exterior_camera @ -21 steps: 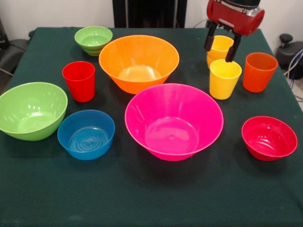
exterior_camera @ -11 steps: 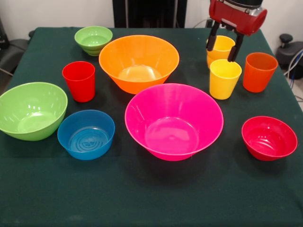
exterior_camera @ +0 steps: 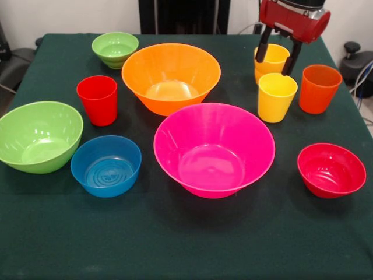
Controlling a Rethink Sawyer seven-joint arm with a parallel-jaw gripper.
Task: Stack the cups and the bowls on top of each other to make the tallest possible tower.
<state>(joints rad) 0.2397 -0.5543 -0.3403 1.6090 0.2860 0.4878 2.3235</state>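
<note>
My gripper [exterior_camera: 275,65] hangs open at the far right, its two black fingers [exterior_camera: 263,51] on either side of the rear yellow cup [exterior_camera: 271,57], holding nothing. Just in front stands a second yellow cup [exterior_camera: 277,97], with the orange cup [exterior_camera: 319,88] to its right. The red cup [exterior_camera: 97,100] is on the left. The large pink bowl [exterior_camera: 214,149] sits in the middle, the large orange bowl [exterior_camera: 171,70] behind it. The green bowl [exterior_camera: 39,136], small blue bowl [exterior_camera: 106,165], small red bowl [exterior_camera: 331,170] and small green bowl [exterior_camera: 115,48] each stand alone.
All pieces rest upright on a dark green tablecloth [exterior_camera: 186,245]. Black equipment [exterior_camera: 355,58] sits off the table's right edge.
The gripper has risen a little and shifted slightly right above the rear yellow cup, still open. No cup or bowl has moved.
</note>
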